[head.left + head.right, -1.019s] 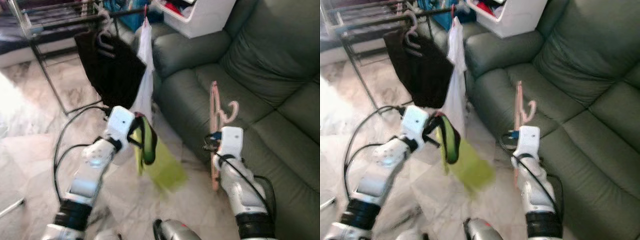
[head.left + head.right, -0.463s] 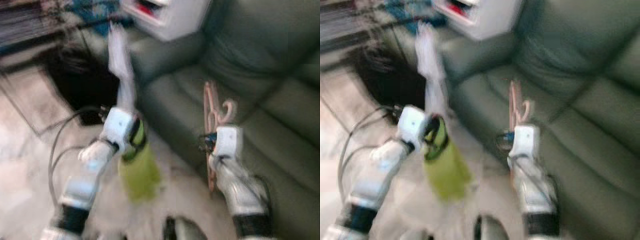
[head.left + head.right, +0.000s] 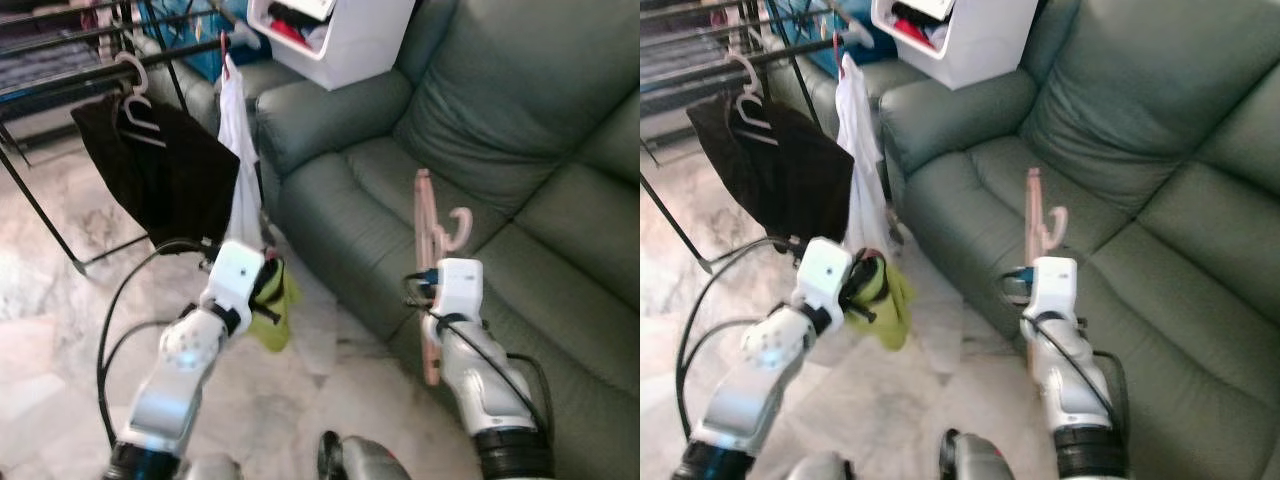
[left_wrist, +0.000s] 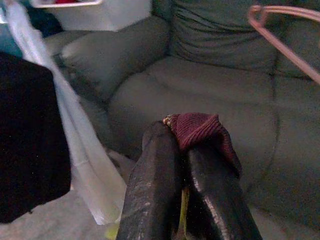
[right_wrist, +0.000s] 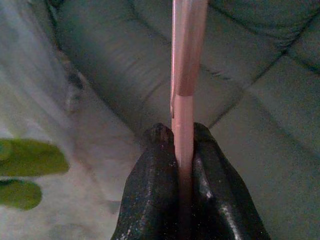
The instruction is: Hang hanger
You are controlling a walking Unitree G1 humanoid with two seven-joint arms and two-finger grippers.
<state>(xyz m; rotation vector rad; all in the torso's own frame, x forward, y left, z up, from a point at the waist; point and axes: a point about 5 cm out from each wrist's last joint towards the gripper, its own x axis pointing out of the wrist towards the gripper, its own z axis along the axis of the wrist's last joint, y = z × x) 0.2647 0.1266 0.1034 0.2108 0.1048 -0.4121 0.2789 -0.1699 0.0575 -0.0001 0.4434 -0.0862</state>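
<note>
A pink hanger (image 3: 432, 215) stands upright in front of the green sofa (image 3: 470, 130), and my right gripper (image 3: 430, 292) is shut on its lower bar; the right wrist view shows the bar pinched between the fingers (image 5: 150, 165). My left gripper (image 3: 268, 285) is shut on a yellow-green garment (image 3: 273, 320) with dark red knitted trim (image 4: 200, 131), which hangs bunched under it above the floor. A black clothes rack (image 3: 95, 78) stands at the far left.
On the rack hang a black garment (image 3: 165, 170) on a white hanger and a white garment (image 3: 240, 160). A white storage box (image 3: 345, 35) sits on the sofa arm. A black cable (image 3: 108, 330) loops over the marble floor beside my left arm.
The camera has swung, blurred half a second ago, sharp now; the rack sits further left. The green garment hangs shorter and more bunched. Both grippers keep their hold.
</note>
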